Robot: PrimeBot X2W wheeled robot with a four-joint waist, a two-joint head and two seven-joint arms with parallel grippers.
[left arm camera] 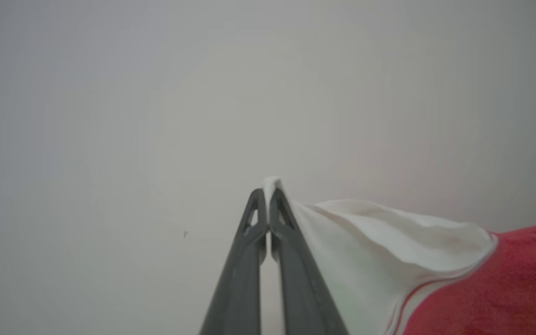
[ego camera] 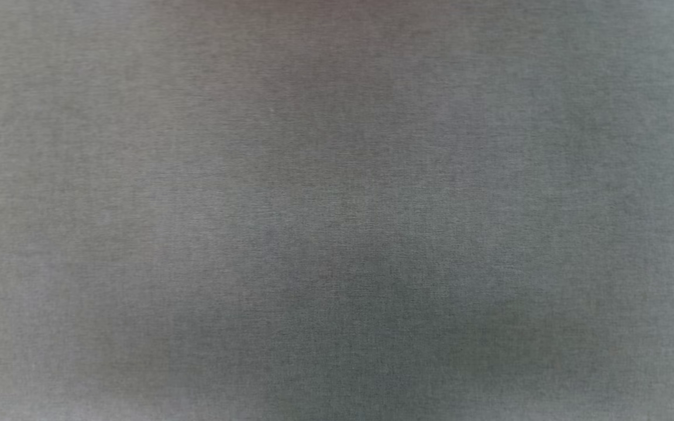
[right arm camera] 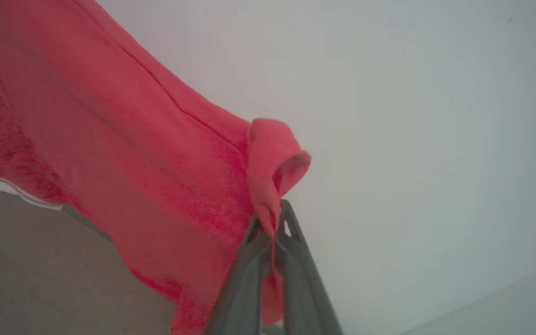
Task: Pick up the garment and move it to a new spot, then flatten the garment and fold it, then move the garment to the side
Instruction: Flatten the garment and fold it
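No text, label, brand, number or sign can be read in any view; the stretches of the garment (right arm camera: pixel 156 153) on show (red body, white sleeve) are plain cloth.

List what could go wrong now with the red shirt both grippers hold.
The left gripper pinches only the very tip of the white fabric sleeve; it may slip out under load. The right gripper clamps a bunched, folded-over corner of the bright red jersey shirt, so it may land creased.
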